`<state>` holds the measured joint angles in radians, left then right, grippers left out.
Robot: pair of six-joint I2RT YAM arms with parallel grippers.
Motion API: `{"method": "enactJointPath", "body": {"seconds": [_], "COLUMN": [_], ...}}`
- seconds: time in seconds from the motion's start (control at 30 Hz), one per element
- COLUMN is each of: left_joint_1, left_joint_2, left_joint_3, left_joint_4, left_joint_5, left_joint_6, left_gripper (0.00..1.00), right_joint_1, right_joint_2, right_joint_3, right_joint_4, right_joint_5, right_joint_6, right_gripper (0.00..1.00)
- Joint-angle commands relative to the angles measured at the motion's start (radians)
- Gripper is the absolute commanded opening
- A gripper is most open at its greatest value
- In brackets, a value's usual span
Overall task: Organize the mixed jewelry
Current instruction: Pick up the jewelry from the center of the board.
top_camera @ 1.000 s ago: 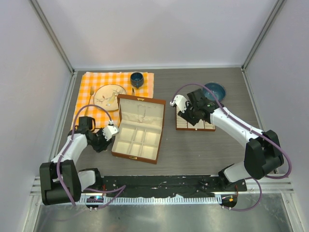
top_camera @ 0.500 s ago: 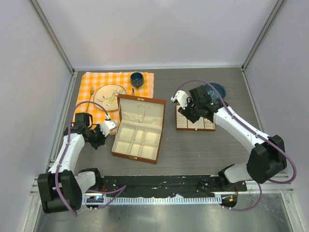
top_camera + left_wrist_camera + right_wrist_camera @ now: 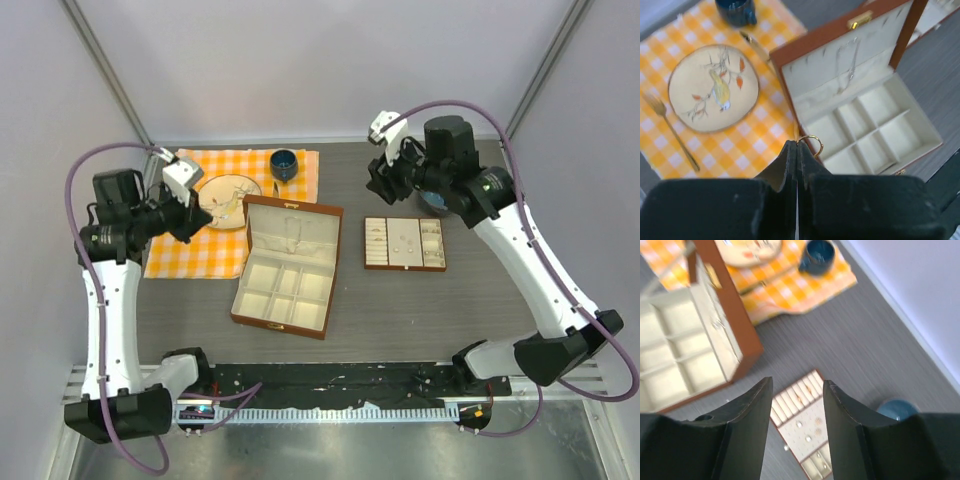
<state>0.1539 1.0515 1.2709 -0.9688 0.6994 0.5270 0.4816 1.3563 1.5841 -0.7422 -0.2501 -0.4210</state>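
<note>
My left gripper point(image 3: 797, 142) is shut on a tiny gold ring point(image 3: 812, 141), pinched at the fingertips, high above the left edge of the open brown box point(image 3: 875, 125). In the top view this gripper point(image 3: 190, 213) hangs over the checked cloth. A thin silver chain necklace point(image 3: 848, 64) lies against the box's lid lining. My right gripper point(image 3: 797, 382) is open and empty, raised high above the flat jewellery tray point(image 3: 807, 426), which holds small rings and studs. In the top view the right gripper point(image 3: 380, 182) is behind the tray point(image 3: 404, 243).
An orange checked cloth point(image 3: 180, 250) carries a bird-patterned plate point(image 3: 714, 87), a gold fork point(image 3: 670, 127), a gold knife point(image 3: 756, 44) and a dark blue cup point(image 3: 284, 163). A blue bowl point(image 3: 897, 407) sits at the back right. The box point(image 3: 288, 265) has several compartments.
Both arms have risen from the table. The left gripper went from beside the box up over the cloth. The right gripper lifted off the tray and moved back.
</note>
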Motion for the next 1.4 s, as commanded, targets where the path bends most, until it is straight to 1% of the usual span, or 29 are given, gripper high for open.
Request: {"method": "enactJointPath", "body": {"seconds": [0.0,0.03,0.07,0.1,0.17,0.2,0.23,0.27,0.3,0.33,0.37,0.4,0.47,0.57,0.63,0.83,0.97,1.37], "left_joint_1": [-0.060,-0.110,-0.143,-0.222,-0.289,-0.333,-0.346,-0.358,-0.375,-0.381,-0.386,-0.390,-0.402,-0.430,-0.450,-0.475,-0.478,-0.478], "left_joint_2": [0.033,0.025,0.019,0.016,0.019,0.024,0.033,0.053,0.064,0.073,0.091,0.096,0.104,0.116,0.125,0.136,0.137,0.131], "left_joint_3": [0.139,0.137,0.127,0.122,0.110,0.104,0.099,0.096,0.093,0.091,0.088,0.088,0.091,0.096,0.099,0.114,0.120,0.114], "left_joint_4": [0.085,0.163,0.198,0.232,0.306,0.335,0.396,0.425,0.456,0.516,0.539,0.557,0.570,0.561,0.547,0.522,0.515,0.509], "left_joint_5": [0.172,0.157,0.135,0.109,0.052,0.046,0.057,0.092,0.109,0.136,0.178,0.190,0.169,0.135,0.089,-0.009,-0.054,-0.092], "left_joint_6": [-0.390,-0.441,-0.520,-0.571,-0.639,-0.713,-0.757,-0.792,-0.859,-0.886,-0.903,-0.927,-0.923,-0.900,-0.880,-0.855,-0.846,-0.849], "left_gripper": [0.00,0.00,0.00,0.00,0.00,0.00,0.00,0.00,0.00,0.00,0.00,0.00,0.00,0.00,0.00,0.00,0.00,0.00], "right_joint_1": [0.005,0.006,0.008,0.012,0.025,0.043,0.055,0.066,0.090,0.098,0.106,0.110,0.115,0.127,0.133,0.144,0.149,0.169], "right_joint_2": [0.047,0.073,0.082,0.093,0.118,0.124,0.132,0.145,0.148,0.155,0.164,0.165,0.167,0.167,0.173,0.216,0.236,0.283], "right_joint_3": [0.151,0.181,0.194,0.206,0.234,0.241,0.252,0.255,0.255,0.252,0.248,0.244,0.235,0.231,0.238,0.258,0.258,0.260], "right_joint_4": [-0.008,0.006,0.016,0.029,0.059,0.066,0.070,0.070,0.073,0.075,0.075,0.073,0.084,0.121,0.142,0.171,0.201,0.248], "right_joint_5": [-0.247,-0.318,-0.340,-0.362,-0.385,-0.388,-0.391,-0.400,-0.402,-0.403,-0.409,-0.422,-0.469,-0.498,-0.523,-0.495,-0.525,-0.485], "right_joint_6": [0.106,0.120,0.139,0.172,0.192,0.198,0.199,0.199,0.199,0.199,0.199,0.199,0.228,0.286,0.313,0.383,0.445,0.511], "right_gripper": [0.51,0.51,0.51,0.51,0.51,0.51,0.51,0.51,0.51,0.51,0.51,0.51,0.51,0.51,0.51,0.51,0.51,0.51]}}
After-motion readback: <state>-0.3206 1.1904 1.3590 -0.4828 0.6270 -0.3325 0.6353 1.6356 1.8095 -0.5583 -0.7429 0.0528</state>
